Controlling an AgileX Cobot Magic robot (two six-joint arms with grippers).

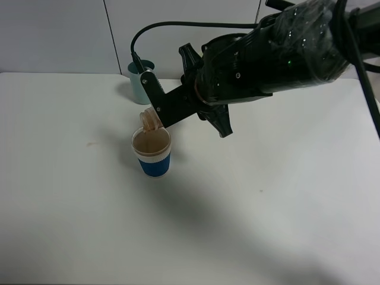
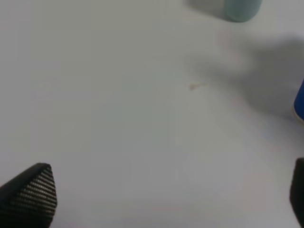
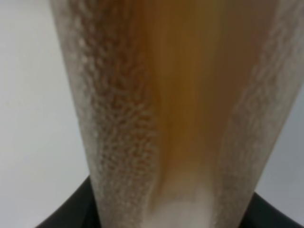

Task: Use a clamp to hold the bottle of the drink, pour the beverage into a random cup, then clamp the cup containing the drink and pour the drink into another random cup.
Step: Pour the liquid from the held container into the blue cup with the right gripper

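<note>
Bottle (image 3: 161,118) right up against the right wrist lens, filling the view: a clear, dimpled wall with amber drink showing through it. Black gripper parts peek out on either side of it, so the right claw (image 1: 159,108) is clamped on it, no question.

Now across from the left. The left claw (image 2: 166,194) is spread wide. One ribbed fingertip (image 2: 31,192) is on one side and the other barely shows at the frame edge, with nothing between them but bare white table (image 2: 95,95). Ahead of that claw there's a faint brownish mark (image 2: 194,86) on the surface. Further ahead is a teal cup (image 2: 241,8), and off to the side a sliver of the blue cup (image 2: 300,100).

From the high camera, the teal cup stands upright just behind the right claw's fingers, partly hidden by one of them. The bottle is tipped well over in that claw, its mouth hanging just above the far rim of the blue cup. That cup stands upright on the table right under the claw's tip, and there's brown drink in it. Whether liquid is falling at this instant, can't tell. Behind the claw, the right arm (image 1: 279,53), bulky and black, stretches away to the right.
</note>
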